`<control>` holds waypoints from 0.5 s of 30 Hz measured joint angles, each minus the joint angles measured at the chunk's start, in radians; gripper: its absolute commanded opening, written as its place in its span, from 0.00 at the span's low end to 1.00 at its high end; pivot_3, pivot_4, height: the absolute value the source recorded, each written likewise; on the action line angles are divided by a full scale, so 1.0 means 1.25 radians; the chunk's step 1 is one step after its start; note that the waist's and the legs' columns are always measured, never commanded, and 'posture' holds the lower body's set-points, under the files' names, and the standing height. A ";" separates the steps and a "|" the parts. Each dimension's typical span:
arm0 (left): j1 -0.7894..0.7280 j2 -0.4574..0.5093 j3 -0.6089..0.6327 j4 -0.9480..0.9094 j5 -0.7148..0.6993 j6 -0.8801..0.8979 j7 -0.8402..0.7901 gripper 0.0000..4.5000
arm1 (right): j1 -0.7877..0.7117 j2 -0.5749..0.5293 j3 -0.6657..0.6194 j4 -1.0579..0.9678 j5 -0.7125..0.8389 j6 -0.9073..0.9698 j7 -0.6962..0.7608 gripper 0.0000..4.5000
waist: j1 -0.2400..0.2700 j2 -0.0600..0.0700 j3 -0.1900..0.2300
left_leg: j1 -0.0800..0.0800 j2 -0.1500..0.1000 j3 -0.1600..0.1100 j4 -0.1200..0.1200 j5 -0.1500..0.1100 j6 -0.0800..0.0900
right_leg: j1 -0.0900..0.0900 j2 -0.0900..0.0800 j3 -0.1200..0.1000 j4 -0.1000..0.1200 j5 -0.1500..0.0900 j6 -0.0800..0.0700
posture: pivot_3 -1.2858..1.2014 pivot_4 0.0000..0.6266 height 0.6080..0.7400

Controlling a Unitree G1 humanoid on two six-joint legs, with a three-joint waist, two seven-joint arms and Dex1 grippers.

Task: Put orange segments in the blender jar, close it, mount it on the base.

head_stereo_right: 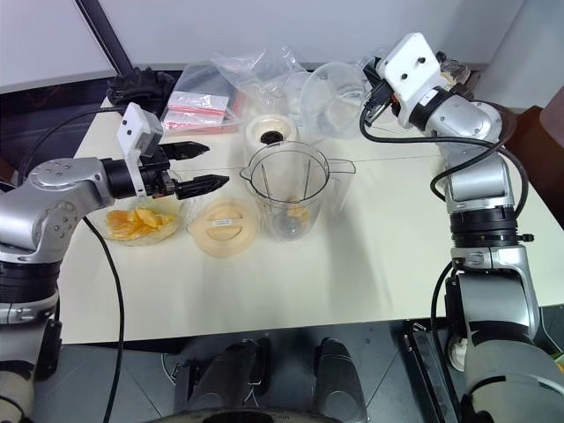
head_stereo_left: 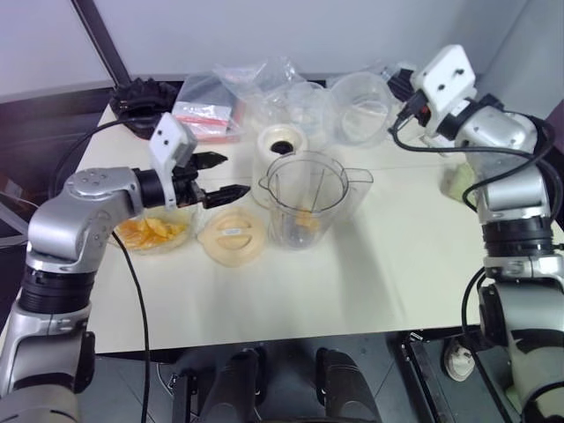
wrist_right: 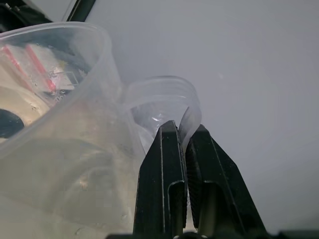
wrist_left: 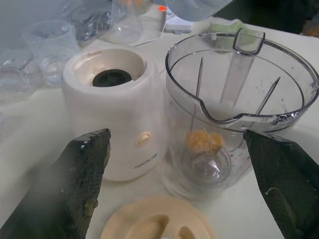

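Note:
The blender jar (head_stereo_left: 310,196) stands open-topped at the table's middle, with an orange segment (wrist_left: 203,141) down by its blades. Just behind it and to the left stands the cream base (head_stereo_left: 282,144). More orange segments (head_stereo_left: 152,232) lie in a clear bowl at the left. My left gripper (head_stereo_left: 231,174) hovers open above that bowl's right edge, pointing at the jar with nothing between its fingers. Up at the back right, my right gripper (wrist_right: 182,130) is shut on the handle of a clear plastic jug (head_stereo_left: 359,107), holding it above the table.
A cream round lid (head_stereo_left: 232,236) lies flat in front of the jar's left side. A black ridged round object (head_stereo_left: 141,95), plastic bags (head_stereo_left: 216,101) and a small clear cup (head_stereo_left: 304,101) crowd the back edge. A green cloth (head_stereo_left: 458,181) lies at the right.

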 measured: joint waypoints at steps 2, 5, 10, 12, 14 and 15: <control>0.000 0.000 0.001 0.000 -0.005 0.006 -0.001 0.99 | 0.001 0.000 0.005 0.000 -0.009 -0.014 0.002 0.01 | 0.000 0.000 0.000 | 0.000 0.000 0.000 0.000 0.000 0.000 | 0.000 0.000 0.000 0.000 0.000 0.000 | 0.52 0.24 1.00; 0.000 0.000 0.001 0.000 -0.011 0.008 -0.003 0.99 | 0.002 0.000 0.006 0.000 -0.018 -0.034 0.004 0.01 | 0.000 0.000 0.000 | 0.000 0.000 0.000 0.000 0.000 0.000 | 0.000 0.000 0.000 0.000 0.000 0.000 | 0.52 0.24 1.00; 0.000 0.000 0.001 0.000 -0.012 0.008 -0.002 0.99 | 0.002 0.000 0.009 0.000 -0.034 -0.072 0.007 0.01 | -0.001 0.000 0.000 | 0.000 0.000 0.000 0.000 0.000 0.000 | 0.000 0.000 0.000 0.000 0.000 0.000 | 0.52 0.24 1.00; 0.000 0.000 0.001 0.000 -0.012 0.008 -0.002 0.99 | 0.002 0.000 0.010 0.000 -0.040 -0.090 0.007 0.01 | -0.001 0.000 0.000 | 0.000 0.000 0.000 0.000 0.000 0.000 | 0.000 0.000 0.000 0.000 0.000 0.000 | 0.52 0.24 1.00; -0.001 -0.001 0.001 0.000 -0.012 0.008 -0.002 0.99 | 0.002 0.000 0.010 0.000 -0.045 -0.103 0.007 0.01 | -0.001 0.000 0.000 | 0.000 0.000 0.000 0.000 0.000 0.000 | 0.000 0.000 0.000 0.000 0.000 0.000 | 0.52 0.24 1.00; -0.001 -0.002 0.001 0.000 -0.012 0.008 -0.002 0.99 | 0.002 0.000 0.010 0.000 -0.047 -0.110 0.007 0.01 | -0.001 0.000 0.000 | 0.000 0.000 0.000 0.000 0.000 0.000 | 0.000 0.000 0.000 0.000 0.000 0.000 | 0.52 0.24 1.00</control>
